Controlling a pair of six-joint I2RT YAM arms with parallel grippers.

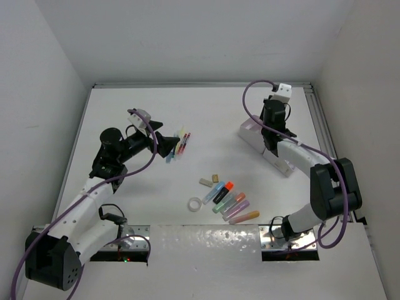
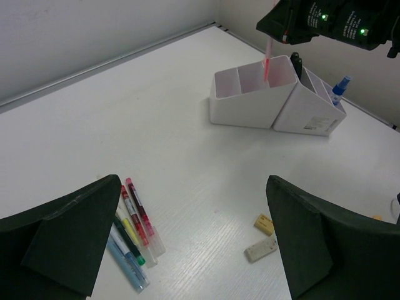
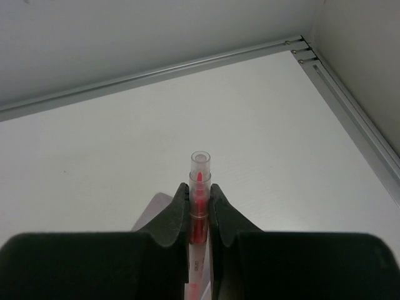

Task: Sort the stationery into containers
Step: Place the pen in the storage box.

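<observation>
Right gripper [image 3: 199, 201]: clamped narrow on a red pen [image 3: 200, 167], which it holds upright.
Red pen, place: in the left wrist view it hangs tip-down over a front compartment of the organizer [image 2: 250, 105]; whether the tip touches the floor of the compartment I cannot tell.
Left gripper [image 2: 187, 250]: spread wide and empty, poised high above the worktop [image 1: 125, 112], just beside the pens [image 2: 134, 228].
Organizer, contents: a blue-capped item [image 2: 341, 86] and two dark tips [image 2: 295, 62] stand in the rear compartments; what the dark tips are is too small to tell.
Done so far: a few items are stowed and one pen is on the point of going in.
Left, pens: a small bunch of them lies loose on the worktop near the left gripper.
Left, highlighters [image 1: 230, 201]: a row lies in the middle, well apart from the organizer.
Left, erasers [image 2: 262, 236]: two lie near the highlighters.
Left, tape ring [image 1: 195, 204]: it lies flat, just beside the highlighters.
Judgement: the task looks early to midway, with most of the stationery not yet sorted.
Step in hand: probably releasing the red pen into its compartment.
</observation>
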